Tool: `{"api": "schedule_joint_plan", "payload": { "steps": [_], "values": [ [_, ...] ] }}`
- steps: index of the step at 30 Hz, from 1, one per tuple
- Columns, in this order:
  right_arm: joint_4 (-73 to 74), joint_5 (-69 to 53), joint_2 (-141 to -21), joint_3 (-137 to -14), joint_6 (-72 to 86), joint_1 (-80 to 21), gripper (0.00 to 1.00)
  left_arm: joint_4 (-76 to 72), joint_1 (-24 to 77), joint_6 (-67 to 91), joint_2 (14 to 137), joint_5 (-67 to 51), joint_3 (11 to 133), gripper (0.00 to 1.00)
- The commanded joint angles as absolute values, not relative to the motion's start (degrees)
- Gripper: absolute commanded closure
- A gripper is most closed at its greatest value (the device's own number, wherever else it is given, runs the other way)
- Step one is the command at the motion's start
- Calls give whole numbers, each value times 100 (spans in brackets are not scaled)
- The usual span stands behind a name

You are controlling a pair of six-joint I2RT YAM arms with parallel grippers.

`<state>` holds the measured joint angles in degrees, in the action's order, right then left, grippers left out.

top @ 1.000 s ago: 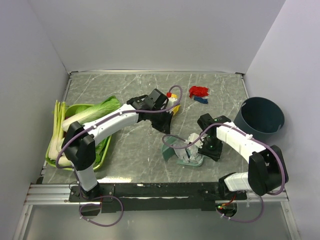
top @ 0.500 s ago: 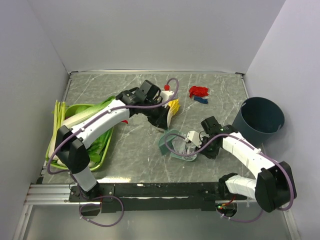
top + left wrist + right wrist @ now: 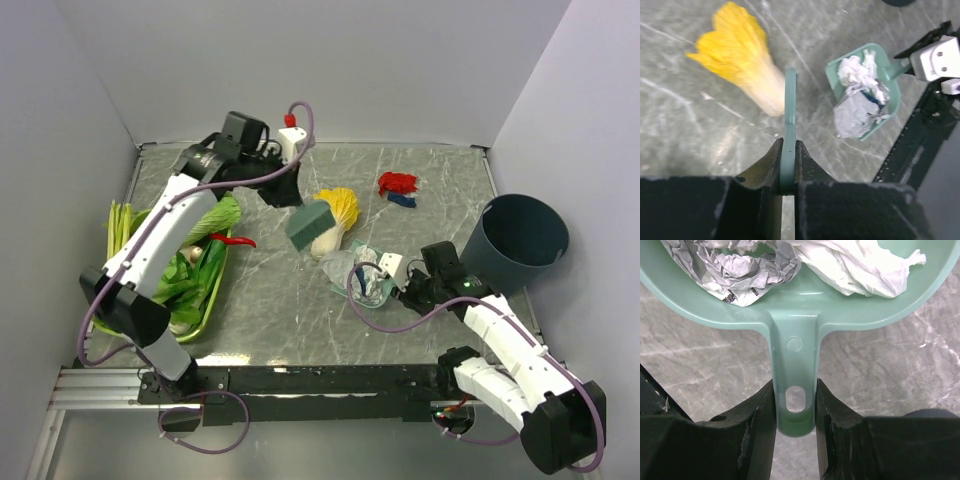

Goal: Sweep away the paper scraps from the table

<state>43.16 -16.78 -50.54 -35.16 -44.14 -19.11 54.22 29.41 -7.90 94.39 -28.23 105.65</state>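
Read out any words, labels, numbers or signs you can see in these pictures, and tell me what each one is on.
Dark print on the grey paper scrap in the dustpan: too small and blurred to read.
The brush, bin and table: no lettering visible.
Nothing else can be read.

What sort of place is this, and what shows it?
Likely a robot test cell dressed as a kitchen counter: white walls box in the marble-pattern table, two arms stand at its near edge, and a napa cabbage lies near a dustpan of paper scraps.
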Motion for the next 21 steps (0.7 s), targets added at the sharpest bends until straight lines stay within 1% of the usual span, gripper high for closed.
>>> {"api": "schedule_joint_plan", "payload": {
  "steps": [1,6,9,13,14,16,17,20,21],
  "values": [
    [3999,-2038,-4887,-3498,-4184,-1863,100,5072,2848,-1029,8851,-2323,10530,99],
    [4218,-2452,-4799,-3770,-3929,-1863,100,4834,2769,-1002,8534,-1495,9933,99],
    [4394,-2470,-4737,-3955,-3761,-1854,100,4536,2681,-564,8411,-889,9695,99],
    [4711,-2645,-4702,-4613,-3394,-1854,100,4579,2584,-413,8586,-1037,9668,99],
    [4754,-2663,-4728,-4997,-3279,-1854,100,4562,2584,-404,8622,-1046,9659,99],
    [4983,-2742,-5000,-5464,-2998,-1863,100,4500,2566,-404,8736,-1098,9650,99],
    [5070,-2725,-5288,-6015,-2919,-1855,100,4439,2549,-422,8780,-1125,9624,99],
    [5343,-2602,-5729,-6904,-2716,-1854,100,4299,2479,-404,8903,-1283,9598,99],
    [5344,-2515,-5817,-7013,-2655,-1854,100,4263,2461,-387,8921,-1362,9580,99]
  ]
}}
